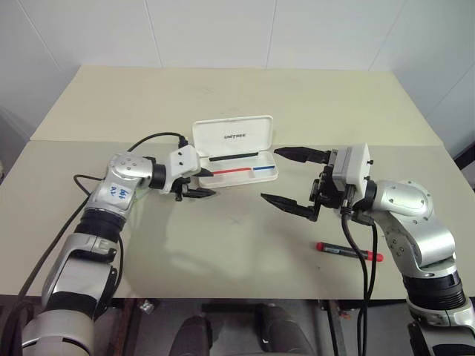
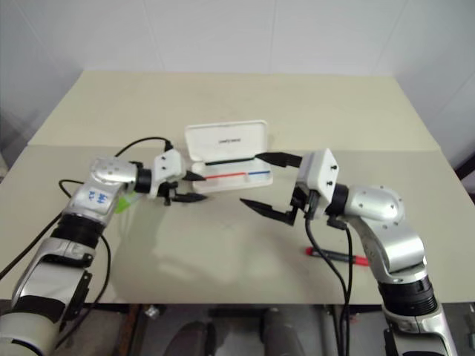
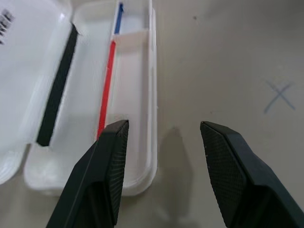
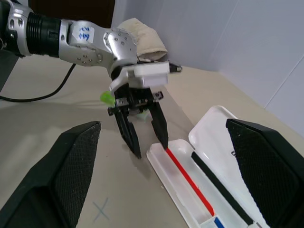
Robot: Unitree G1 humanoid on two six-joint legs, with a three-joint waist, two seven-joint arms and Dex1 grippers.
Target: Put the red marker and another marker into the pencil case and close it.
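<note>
Markers: one red marker (image 1: 349, 251) near right, one green marker (image 4: 107, 98); one pencil case (image 1: 236, 152) lies open, holding neither. Left gripper (image 1: 199, 182) half-open, right gripper (image 1: 291, 180) wide, both empty.

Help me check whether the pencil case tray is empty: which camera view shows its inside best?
The left wrist view: it looks straight into the pencil case tray. Head views show it open but small; the right wrist view catches part of it.

white hard-plastic hinged pencil case (image 1: 236, 173) open, mid-table, lid up behind tray | slim red marker with black section (image 1: 349, 251) on beige table (image 1: 223, 252), front-right of case, well apart | lime-green stubby marker (image 4: 107, 98) left of case, behind left arm
</note>
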